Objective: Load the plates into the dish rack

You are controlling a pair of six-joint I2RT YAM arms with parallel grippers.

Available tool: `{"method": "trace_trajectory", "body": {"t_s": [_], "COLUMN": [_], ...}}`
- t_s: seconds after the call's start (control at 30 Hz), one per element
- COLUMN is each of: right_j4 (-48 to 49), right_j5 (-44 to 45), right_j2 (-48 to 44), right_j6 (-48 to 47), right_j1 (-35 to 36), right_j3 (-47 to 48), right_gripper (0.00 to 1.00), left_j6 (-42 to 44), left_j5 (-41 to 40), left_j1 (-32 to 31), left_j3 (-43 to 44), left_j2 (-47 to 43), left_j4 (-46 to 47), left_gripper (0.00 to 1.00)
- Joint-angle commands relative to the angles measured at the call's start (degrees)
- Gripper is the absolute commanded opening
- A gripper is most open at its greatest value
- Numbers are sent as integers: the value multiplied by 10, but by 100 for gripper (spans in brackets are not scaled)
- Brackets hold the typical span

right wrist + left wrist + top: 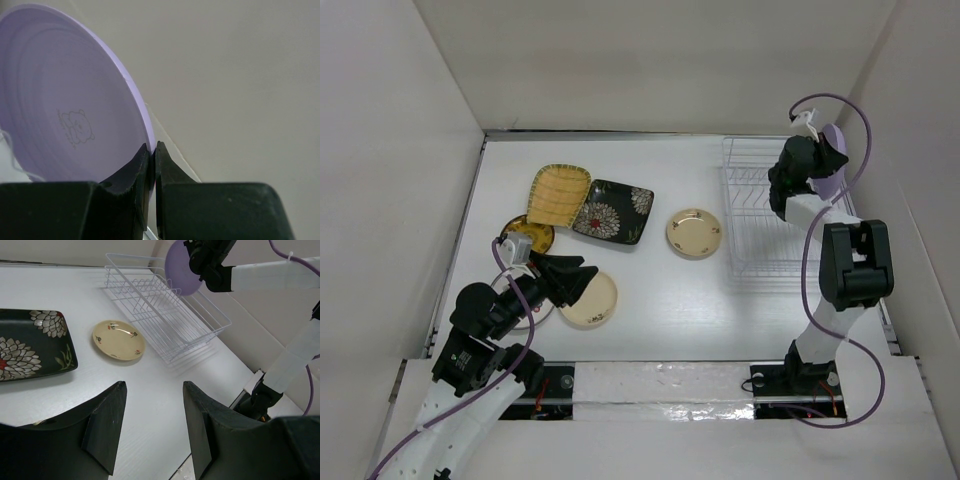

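Observation:
My right gripper (823, 160) is shut on the rim of the lavender plate (834, 172) and holds it on edge above the far right of the white wire dish rack (772, 215). The right wrist view shows the jaws (152, 146) pinching that plate (65, 100). My left gripper (582, 280) is open and empty, high over the cream plate (592, 302). The left wrist view (152, 385) shows bare table between its fingers. The gold-rimmed cream plate (694, 232) lies left of the rack. The black flowered plate (613, 211), the yellow woven plate (560, 193) and the brown-gold plate (530, 236) lie at the left.
A white plate (518, 306) lies mostly hidden under my left arm. White walls close in the table on the left, far and right sides. The rack (165, 315) holds no dishes. The right arm's base (810, 375) stands at the near edge.

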Motion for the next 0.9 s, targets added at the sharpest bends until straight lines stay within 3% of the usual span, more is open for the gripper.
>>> {"method": "trace_trajectory", "body": {"t_s": [0.0, 0.2, 0.33, 0.37, 0.53, 0.67, 0.7, 0.87], "right_j4": [46, 48, 39, 22, -87, -232, -274, -433], "right_j5": [9, 14, 25, 26, 17, 2, -12, -93], "right_j2": [1, 9, 6, 2, -39, -98, -112, -214], "right_j6": [3, 31, 73, 86, 220, 336, 405, 524], "right_j1": [8, 25, 36, 41, 41, 41, 48, 142], "right_j3": [-3, -16, -29, -30, -8, 36, 63, 69], "right_gripper": [0, 1, 25, 35, 50, 66, 66, 67], "left_j6": [0, 0, 0, 0, 0, 0, 0, 3], "left_j5": [6, 7, 9, 9, 10, 3, 0, 3], "left_j1": [-3, -3, -3, -3, -3, -3, -3, 21], "left_j3": [-1, -1, -1, -1, 0, 1, 2, 3], "left_j2": [8, 10, 15, 18, 24, 27, 27, 40], "left_j4": [20, 21, 21, 21, 21, 19, 18, 19], "left_gripper": [45, 45, 45, 46, 46, 46, 45, 22]}}
